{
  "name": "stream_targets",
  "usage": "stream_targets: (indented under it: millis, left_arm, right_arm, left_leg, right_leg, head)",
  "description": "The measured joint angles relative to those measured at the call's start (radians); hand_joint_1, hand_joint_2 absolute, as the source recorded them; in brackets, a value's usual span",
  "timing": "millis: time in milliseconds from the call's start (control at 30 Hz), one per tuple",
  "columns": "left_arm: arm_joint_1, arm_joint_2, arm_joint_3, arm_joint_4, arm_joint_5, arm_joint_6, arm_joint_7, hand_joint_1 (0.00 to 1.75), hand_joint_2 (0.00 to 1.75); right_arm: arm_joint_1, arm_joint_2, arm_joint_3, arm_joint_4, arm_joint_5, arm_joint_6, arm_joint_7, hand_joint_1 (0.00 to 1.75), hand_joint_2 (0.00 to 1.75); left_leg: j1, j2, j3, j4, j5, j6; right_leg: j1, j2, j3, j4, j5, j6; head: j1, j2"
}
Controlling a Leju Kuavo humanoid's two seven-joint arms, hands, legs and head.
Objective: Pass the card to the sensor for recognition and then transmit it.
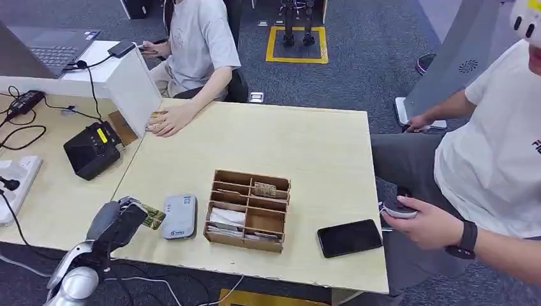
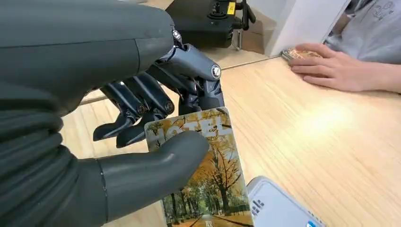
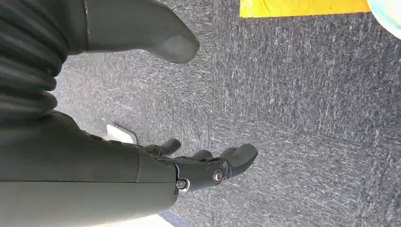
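Observation:
My left hand hovers over the table's near left corner and pinches a card printed with autumn trees between thumb and fingers. The card sticks out toward the grey-white sensor, a flat rounded reader lying just to its right on the table; a corner of the sensor lies just past the card's far end. My right hand hangs over grey carpet, fingers apart and holding nothing.
A wooden divided box with cards stands right of the sensor, a black phone to the right of it. A person's hand rests on the table's far left by a white box. Another person sits at right. A black device stands at left.

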Motion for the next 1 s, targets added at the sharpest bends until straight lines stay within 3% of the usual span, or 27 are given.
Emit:
stream_targets:
  millis: [167, 467, 667, 1000]
  left_arm:
    - [0.007, -0.002, 0.0, 0.0, -0.013, -0.004, 0.001, 1.75, 1.75]
    - [0.014, -0.064, -0.005, 0.006, -0.026, 0.027, 0.01, 1.75, 1.75]
    - [0.013, -0.083, -0.005, 0.01, -0.008, 0.033, 0.021, 1.75, 1.75]
    - [0.012, -0.121, -0.004, 0.01, 0.125, 0.04, 0.055, 1.75, 1.75]
  right_arm:
    - [0.0, 0.001, 0.0, 0.0, 0.0, 0.0, 0.0, 0.0, 1.75]
    - [0.0, 0.003, 0.0, 0.0, 0.001, 0.0, 0.003, 0.0, 1.75]
    - [0.0, 0.005, 0.0, 0.0, 0.002, 0.0, 0.008, 0.0, 1.75]
    - [0.001, 0.01, 0.0, 0.001, 0.01, -0.002, 0.014, 0.0, 1.75]
  left_leg:
    - [0.0, 0.0, 0.0, 0.0, 0.0, 0.0]
    - [0.0, 0.0, 0.0, 0.0, 0.0, 0.0]
    - [0.0, 0.0, 0.0, 0.0, 0.0, 0.0]
    - [0.0, 0.0, 0.0, 0.0, -0.001, 0.001]
  right_leg:
    - [0.0, 0.0, 0.0, 0.0, 0.0, 0.0]
    - [0.0, 0.0, 0.0, 0.0, 0.0, 0.0]
    - [0.0, 0.0, 0.0, 0.0, 0.0, 0.0]
    - [0.0, 0.0, 0.0, 0.0, 0.0, 0.0]
  head:
    - [0.0, 0.0]
    - [0.0, 0.0]
    - [0.0, 0.0]
    - [0.0, 0.0]
